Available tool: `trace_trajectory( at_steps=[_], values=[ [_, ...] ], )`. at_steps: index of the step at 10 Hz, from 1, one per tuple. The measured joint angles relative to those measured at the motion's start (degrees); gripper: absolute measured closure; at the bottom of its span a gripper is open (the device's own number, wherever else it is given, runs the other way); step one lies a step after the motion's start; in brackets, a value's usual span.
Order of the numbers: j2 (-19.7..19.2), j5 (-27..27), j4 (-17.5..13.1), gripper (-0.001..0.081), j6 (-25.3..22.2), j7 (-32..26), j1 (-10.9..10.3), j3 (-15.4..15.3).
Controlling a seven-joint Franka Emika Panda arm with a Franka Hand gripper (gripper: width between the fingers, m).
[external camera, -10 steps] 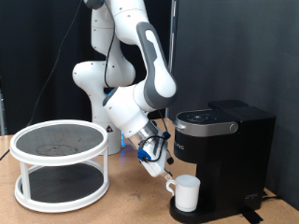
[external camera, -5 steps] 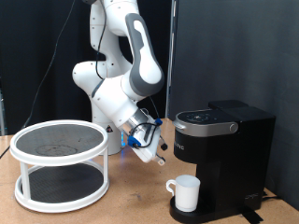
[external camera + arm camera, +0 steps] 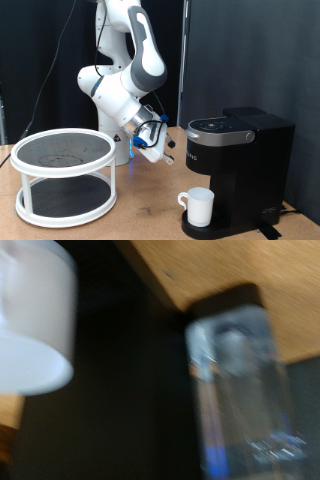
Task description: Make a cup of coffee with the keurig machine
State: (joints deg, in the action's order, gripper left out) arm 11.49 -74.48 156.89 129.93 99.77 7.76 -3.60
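The cup [image 3: 199,207] stands upright on the round base of the coffee machine [image 3: 238,170], under its closed head, handle towards the exterior view's left; the claw [image 3: 167,152] hangs in the air near the machine's left side in that view, above the cup and apart from it, holding nothing that shows; its fingers are spread. A white two-tier round stand [image 3: 64,176] sits on the wooden bench [image 3: 140,215] at the left. The wrist view is blurred; it seems to show the cup [image 3: 35,315] beside the machine's black body.
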Motion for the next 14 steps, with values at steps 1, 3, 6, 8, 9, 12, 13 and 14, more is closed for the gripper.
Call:
trace_trajectory(
  at_steps=[1,3,6,8,9,12,13,14],
  values=[
    [1.93,1.0,0.2,0.0072,-4.18,0.12,0.03,0.62],
    [6.09,1.1,0.64,0.0072,-8.89,0.24,0.04,1.46],
    [12.47,0.87,0.81,0.0072,-12.79,3.81,0.04,1.98],
    [16.47,0.11,0.86,0.0072,-14.26,4.65,0.04,2.37],
    [18.5,-0.35,0.88,0.0072,-14.74,5.01,0.04,2.53],
    [24.71,-1.66,1.47,0.0072,-16.13,11.05,0.04,3.46],
    [24.54,-1.39,1.5,0.0072,-16.12,10.6,0.04,3.44],
    [24.59,-2.31,1.12,0.0072,-15.68,9.67,0.0,3.26]
  ],
)
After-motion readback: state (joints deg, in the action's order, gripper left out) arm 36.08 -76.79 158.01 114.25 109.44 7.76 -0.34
